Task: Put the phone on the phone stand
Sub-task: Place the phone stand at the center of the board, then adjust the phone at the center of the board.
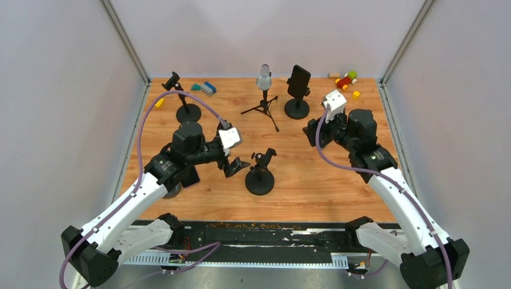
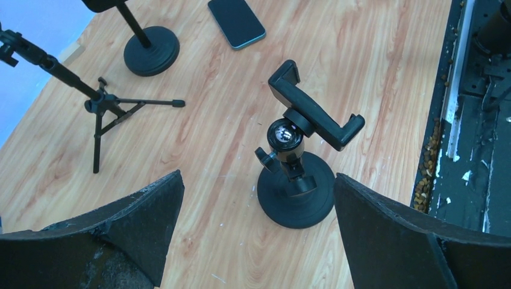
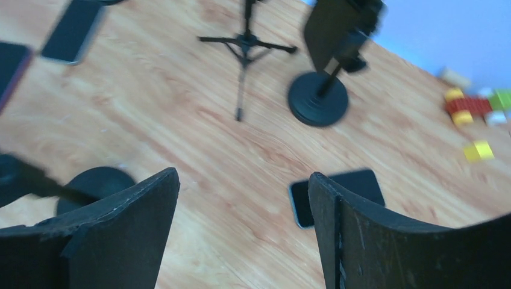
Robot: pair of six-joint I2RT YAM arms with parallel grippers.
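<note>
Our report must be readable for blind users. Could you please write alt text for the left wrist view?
An empty phone stand stands on the wooden table, framed between the open fingers of the left gripper. Above it in the picture a phone lies flat, with a small tripod at the left side.

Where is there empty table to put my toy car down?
The biggest bare patch of table is at the front, between the empty stand and the right arm. The back edge is crowded: a microphone, a phone on a tall stand, and toy blocks.
</note>
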